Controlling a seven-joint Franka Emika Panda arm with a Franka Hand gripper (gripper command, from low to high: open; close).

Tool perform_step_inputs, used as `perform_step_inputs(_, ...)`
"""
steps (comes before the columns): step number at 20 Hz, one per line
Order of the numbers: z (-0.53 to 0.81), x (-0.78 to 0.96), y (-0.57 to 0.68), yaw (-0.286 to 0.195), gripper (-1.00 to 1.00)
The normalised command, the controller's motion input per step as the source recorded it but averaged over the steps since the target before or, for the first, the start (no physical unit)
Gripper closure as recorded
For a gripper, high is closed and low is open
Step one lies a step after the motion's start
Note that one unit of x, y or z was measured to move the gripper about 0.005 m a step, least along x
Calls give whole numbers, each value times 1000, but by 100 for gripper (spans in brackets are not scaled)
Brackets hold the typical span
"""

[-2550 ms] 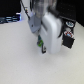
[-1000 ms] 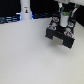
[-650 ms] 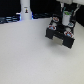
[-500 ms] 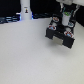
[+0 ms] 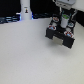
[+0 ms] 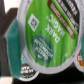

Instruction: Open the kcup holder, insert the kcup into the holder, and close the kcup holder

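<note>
The black kcup holder (image 5: 59, 36) stands at the exterior view's upper right, its tray pulled out and showing round slots with several pods in them. My gripper (image 5: 64, 18) hangs straight above the tray, shut on the kcup (image 5: 64, 22), a small white pod with a green top, held just over the slots. In the wrist view the kcup's green patterned top (image 6: 42, 37) fills most of the picture. The black holder (image 6: 9, 46) and other pods lie behind it. One of my fingers shows there at the left edge.
A white bottle-like object (image 5: 25, 8) stands at the back, at the exterior view's left, beside dark items (image 5: 9, 19). The white table (image 5: 25, 57) spreads in front of the holder. In the wrist view a brown-topped pod (image 6: 66, 17) sits in the tray.
My gripper carried the kcup from the middle of the table to above the holder at the exterior view's right. Over the last second it has hardly moved.
</note>
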Motion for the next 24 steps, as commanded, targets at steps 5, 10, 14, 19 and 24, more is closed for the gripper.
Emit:
perform_step_inputs(5, -149, -27, -30, -1, 100)
perform_step_inputs(10, -31, -55, -9, 0, 100)
perform_step_inputs(14, 302, -295, 13, -8, 100)
perform_step_inputs(19, 327, -332, 1, -12, 100)
perform_step_inputs(24, -153, -50, -52, 15, 100)
